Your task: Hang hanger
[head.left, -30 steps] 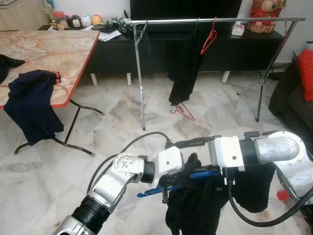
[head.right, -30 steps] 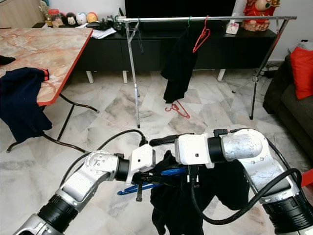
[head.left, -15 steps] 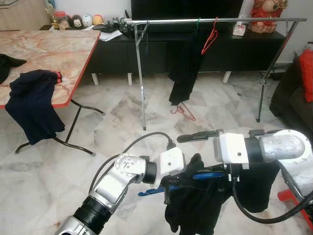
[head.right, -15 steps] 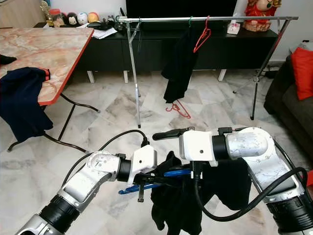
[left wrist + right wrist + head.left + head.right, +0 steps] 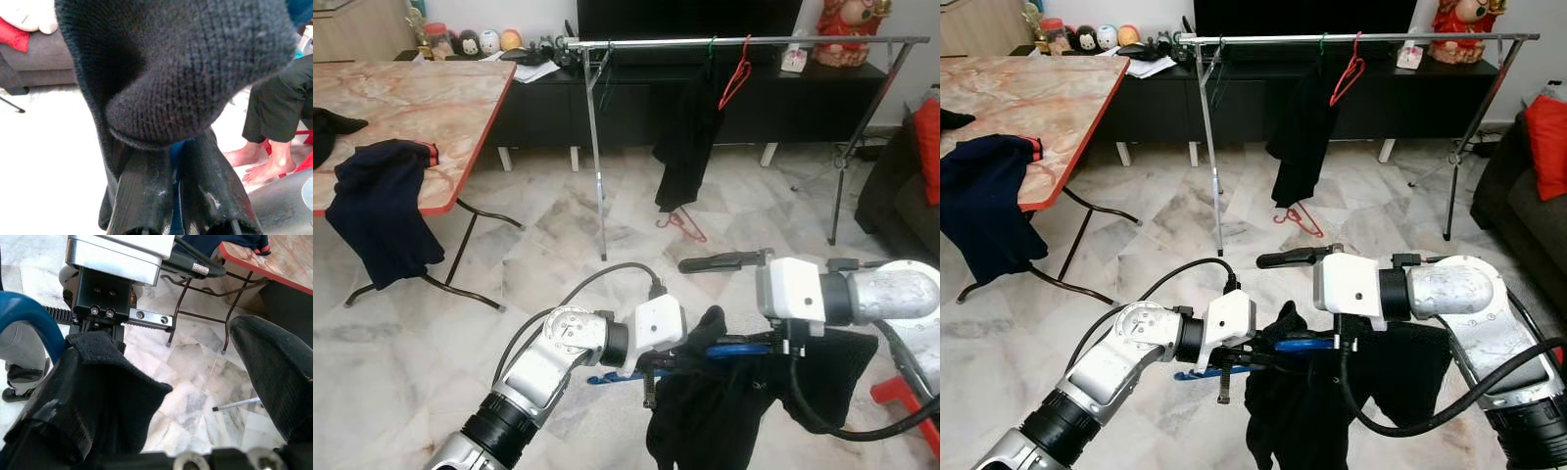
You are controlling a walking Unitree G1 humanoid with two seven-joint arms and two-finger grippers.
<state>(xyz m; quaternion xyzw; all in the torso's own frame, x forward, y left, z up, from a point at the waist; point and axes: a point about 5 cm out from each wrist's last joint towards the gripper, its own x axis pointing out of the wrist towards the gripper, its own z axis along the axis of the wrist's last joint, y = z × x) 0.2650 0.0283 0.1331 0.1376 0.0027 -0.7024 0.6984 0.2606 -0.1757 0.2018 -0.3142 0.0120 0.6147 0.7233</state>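
A blue hanger (image 5: 736, 349) carries a black garment (image 5: 724, 411) low in front of me. My left gripper (image 5: 677, 358) is shut on the hanger under the cloth; its two fingers (image 5: 146, 186) pinch the blue bar. My right gripper (image 5: 703, 305) is open beside it, one finger (image 5: 715, 262) above the garment and the other under the cloth (image 5: 93, 382). Across the room stands the metal clothes rack (image 5: 803, 41), with a black garment (image 5: 685, 127) and a red hanger (image 5: 734, 70) on its rail.
A second red hanger (image 5: 680, 223) lies on the floor below the rack. A marble-top table (image 5: 411, 98) with a navy garment (image 5: 377, 211) stands at left, a sofa (image 5: 901, 186) at right. A person's bare feet (image 5: 264, 161) are close by.
My right arm has drawn to the right and its upper finger has risen a little, spreading the black garment wider along the hanger. The left gripper keeps its hold.
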